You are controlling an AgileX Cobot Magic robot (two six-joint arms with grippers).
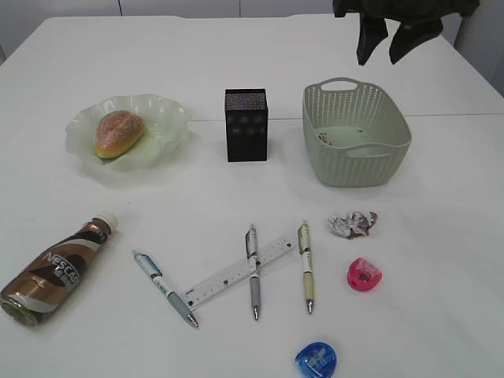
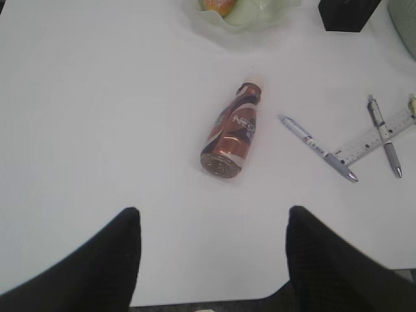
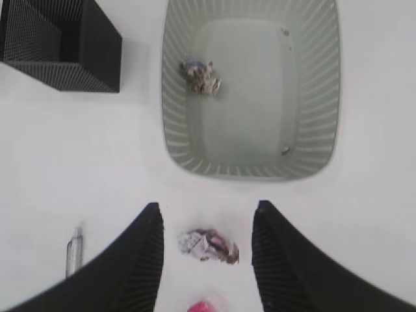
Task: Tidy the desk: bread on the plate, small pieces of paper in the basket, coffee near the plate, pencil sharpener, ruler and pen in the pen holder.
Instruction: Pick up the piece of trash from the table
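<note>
1. Nearest the exterior camera lies a blue pencil sharpener (image 1: 316, 360), at the front edge of the white table (image 1: 441, 315). A pink pencil sharpener (image 1: 364, 274) sits behind it to the right.
2. Behind the pink sharpener rests a crumpled paper scrap (image 1: 353, 224), on the table in front of the basket (image 1: 356, 150).
3. Mid-table lie three pens: blue-trimmed pen (image 1: 164, 287), grey pen (image 1: 253, 270) and cream pen (image 1: 306, 265). The grey pen lies across a clear ruler (image 1: 236, 272).
4. The bread (image 1: 118, 132) lies on the pale green plate (image 1: 161, 114) at rear left. The black pen holder (image 1: 246, 124) stands between plate and basket.
5. The coffee bottle (image 1: 57, 268) lies on its side at front left, well apart from the plate.
6. The right wrist view best shows the basket's interior: a second paper scrap (image 3: 201, 75) lies inside, partly hidden in the exterior view. It also shows the right gripper (image 3: 207, 244) spread, fingers either side of the table scrap without touching it.
7. The left wrist view shows the left gripper (image 2: 214, 250) spread wide and empty above bare table, the bottle ahead of it. The exterior view does not show this gripper.
</note>
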